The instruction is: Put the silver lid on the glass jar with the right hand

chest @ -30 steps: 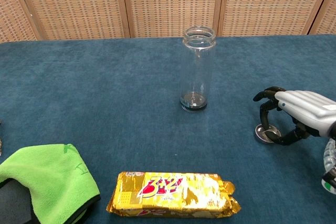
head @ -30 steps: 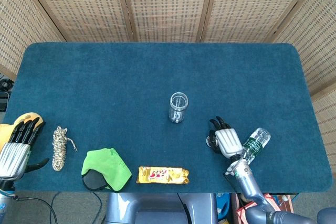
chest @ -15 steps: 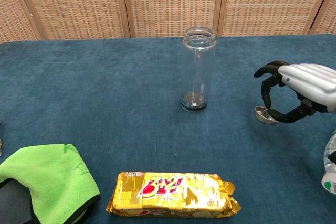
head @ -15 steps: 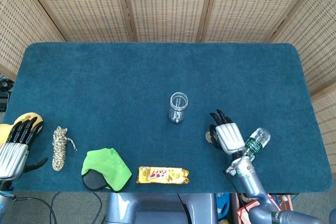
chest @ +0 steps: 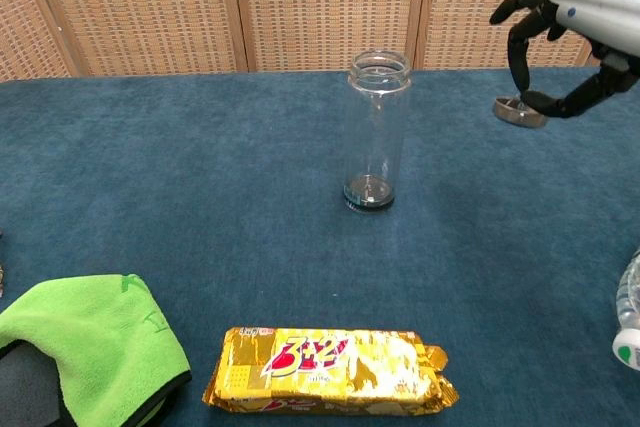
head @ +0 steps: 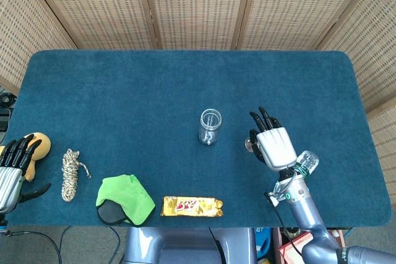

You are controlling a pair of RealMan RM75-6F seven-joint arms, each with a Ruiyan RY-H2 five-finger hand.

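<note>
The right hand [chest: 585, 17] pinches the silver lid [chest: 519, 112], slightly tilted, beside the upright glass jar [chest: 377, 132], mouth up.

The jar [chest: 377, 133] stands mid-table [head: 124, 91], open. To its right, the right hand [head: 272, 146] holds the lid [chest: 519, 112] in the air. Along the front edge, left to right: rope [head: 71, 174], cloth [head: 127, 197], biscuit pack [head: 192, 206]. A bottle [head: 306, 164] lies right of the hand.
</note>
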